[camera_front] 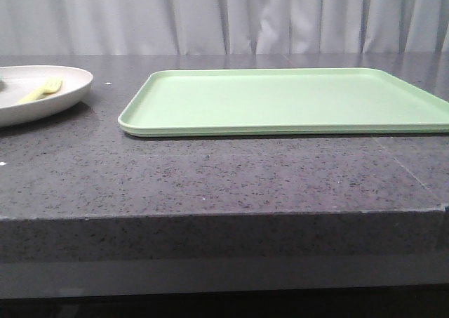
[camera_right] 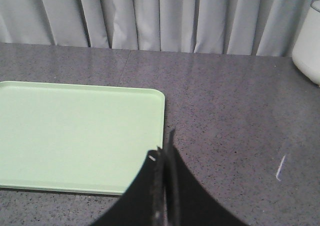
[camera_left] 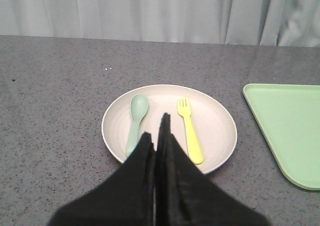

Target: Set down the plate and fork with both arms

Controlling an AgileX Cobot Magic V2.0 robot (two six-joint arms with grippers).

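The large round off-white matte plate [camera_left: 169,131] with a raised rim sits at the centre of the left wrist frame; in the front view it appears at the far left edge [camera_front: 66,93], partly cut off. It rests on the dark grey speckled stone table [camera_front: 224,170].

The small bright yellow plastic fork [camera_left: 190,130] lies flat inside the plate, right of centre in the left wrist frame, tines toward the top. In the front view it shows as a yellow shape at the upper left [camera_front: 42,90]. A pale grey-green plastic spoon [camera_left: 136,120] lies in the same plate, left of centre, roughly parallel to the fork and apart from it.

The black angular left gripper [camera_left: 158,131] fills the lower centre of the left wrist frame. Its two fingers are pressed together with nothing between them, tips over the plate between spoon and fork.

The flat rectangular light-green tray [camera_front: 287,100] lies to the right of the plate, apart from it.

The black right gripper [camera_right: 164,151] occupies the lower centre of the right wrist frame, fingers closed together and holding nothing, tips at the tray's near right edge [camera_right: 75,131].

Pale grey pleated curtains [camera_front: 224,16] span the top of every frame.
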